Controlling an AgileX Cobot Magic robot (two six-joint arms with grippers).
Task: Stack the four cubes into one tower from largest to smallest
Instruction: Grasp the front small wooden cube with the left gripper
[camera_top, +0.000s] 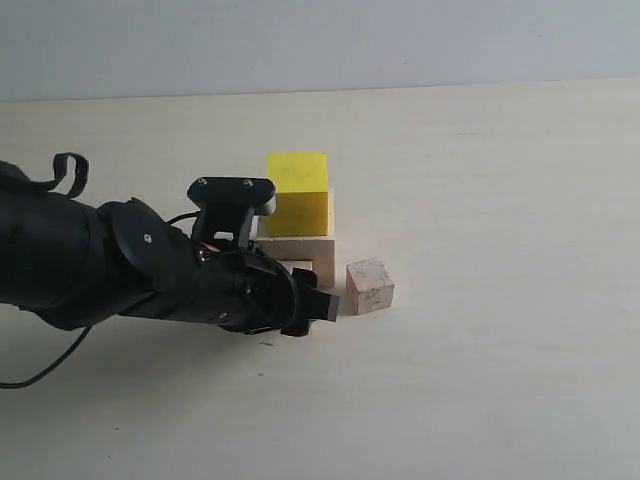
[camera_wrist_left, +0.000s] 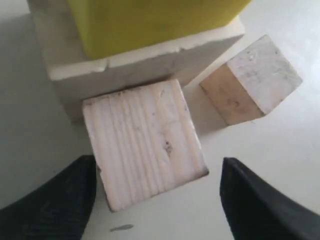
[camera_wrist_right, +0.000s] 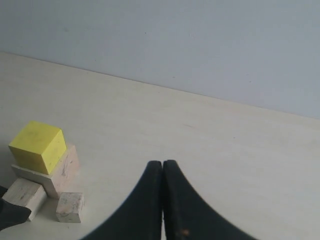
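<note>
Spread wide, the jaws of the left gripper (camera_wrist_left: 157, 206) are set to either side of the medium cube (camera_wrist_left: 145, 142), which sits on the table (camera_top: 500, 380) and is not yet clamped. A clear gap is seen at one jaw. At the other, contact cannot be told.

Just beyond the jaws, the yellow cube (camera_wrist_left: 150, 20) is seen seated on the large cube (camera_wrist_left: 165, 67), so the lower half of the tower is judged built. Two placements are left: the medium cube onto the yellow one, then the small cube (camera_wrist_left: 252, 80) on top.

The medium cube is pressed close to the front of the large cube; whether they touch cannot be settled. The small cube lies just outside one jaw, beside the large cube, and could be nudged if the jaws are lowered carelessly. A straight lift is also called for, since the standing pair could be brushed.

The jaws of the right gripper (camera_wrist_right: 163, 200) are clenched together on nothing and kept well apart from all four cubes, which are seen far ahead of them.
</note>
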